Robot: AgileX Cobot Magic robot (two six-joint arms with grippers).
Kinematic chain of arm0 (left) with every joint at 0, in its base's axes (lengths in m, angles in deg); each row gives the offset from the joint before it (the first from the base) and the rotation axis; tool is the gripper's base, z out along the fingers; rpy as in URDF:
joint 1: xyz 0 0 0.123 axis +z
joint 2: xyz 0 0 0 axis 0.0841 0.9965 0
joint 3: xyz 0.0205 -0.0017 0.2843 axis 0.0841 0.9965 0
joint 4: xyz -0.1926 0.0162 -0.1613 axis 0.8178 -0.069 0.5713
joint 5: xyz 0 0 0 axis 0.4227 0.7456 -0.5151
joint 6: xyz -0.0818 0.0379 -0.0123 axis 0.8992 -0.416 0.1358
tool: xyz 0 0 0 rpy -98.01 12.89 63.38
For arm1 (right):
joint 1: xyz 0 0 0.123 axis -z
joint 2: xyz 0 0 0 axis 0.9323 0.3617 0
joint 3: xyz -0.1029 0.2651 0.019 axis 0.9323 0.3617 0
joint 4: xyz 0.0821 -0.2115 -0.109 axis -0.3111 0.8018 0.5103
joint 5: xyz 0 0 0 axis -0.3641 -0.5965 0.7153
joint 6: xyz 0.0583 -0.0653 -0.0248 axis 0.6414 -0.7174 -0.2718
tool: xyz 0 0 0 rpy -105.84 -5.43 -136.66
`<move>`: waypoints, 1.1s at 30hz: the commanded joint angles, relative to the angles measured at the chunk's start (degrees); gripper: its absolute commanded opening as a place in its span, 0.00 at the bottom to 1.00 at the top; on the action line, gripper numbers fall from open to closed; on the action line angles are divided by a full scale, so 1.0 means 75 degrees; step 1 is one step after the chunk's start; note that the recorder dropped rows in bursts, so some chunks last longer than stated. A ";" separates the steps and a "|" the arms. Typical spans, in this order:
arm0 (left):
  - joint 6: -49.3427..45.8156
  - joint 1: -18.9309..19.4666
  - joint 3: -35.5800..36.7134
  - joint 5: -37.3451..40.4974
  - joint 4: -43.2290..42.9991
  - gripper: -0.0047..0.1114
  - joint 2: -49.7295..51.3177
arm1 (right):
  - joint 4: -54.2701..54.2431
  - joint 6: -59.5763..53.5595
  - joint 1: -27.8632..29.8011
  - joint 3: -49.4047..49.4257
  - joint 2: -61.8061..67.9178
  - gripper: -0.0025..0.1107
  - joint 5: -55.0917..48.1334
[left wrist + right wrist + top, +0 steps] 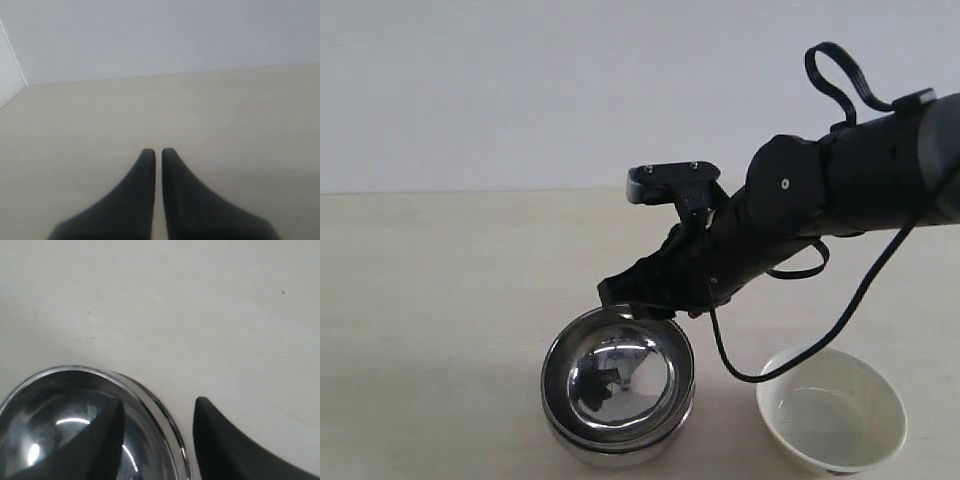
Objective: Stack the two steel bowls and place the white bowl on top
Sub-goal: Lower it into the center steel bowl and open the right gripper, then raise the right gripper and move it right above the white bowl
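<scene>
Right jaws gape astride the rim of the nested shiny steel bowls [618, 385]; left jaws nearly meet. A glossy round white ceramic bowl [832, 408] sits near on the bare pale desk [440, 300].

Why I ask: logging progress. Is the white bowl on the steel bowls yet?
No, the white bowl sits on the table beside the steel bowls.
</scene>
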 commanded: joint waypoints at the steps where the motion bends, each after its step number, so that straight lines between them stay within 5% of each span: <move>1: 0.0001 0.0030 0.0020 -0.0002 0.0078 0.07 -0.0010 | 0.0040 -0.0086 0.0005 -0.0088 -0.0407 0.35 0.0162; 7: 0.0001 0.0030 0.0020 -0.0002 0.0078 0.07 -0.0010 | 0.0055 -0.0599 0.0005 -0.0088 -0.0594 0.02 -0.0309; 33: 0.0001 0.0030 0.0020 -0.0002 0.0078 0.07 -0.0010 | 0.0129 -0.0721 0.0005 -0.0074 -0.0486 0.02 -0.0683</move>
